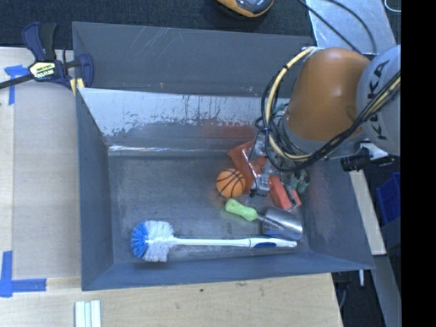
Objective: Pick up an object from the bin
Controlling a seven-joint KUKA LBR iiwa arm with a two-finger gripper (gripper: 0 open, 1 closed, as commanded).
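Tool (257, 181) low in the bin (95, 182), beneath the orange wrist cover (327, 94). Spread or pressed together: cannot tell. Small orange basketball (230, 182) just beside the tool, on the side away from the arm. Red-orange flat piece (240, 157) under and behind the tool. Green-handled item (241, 210) and metal cup (283, 222) just in front of it. Blue-and-white brush (153, 240) farther off, along the front wall.
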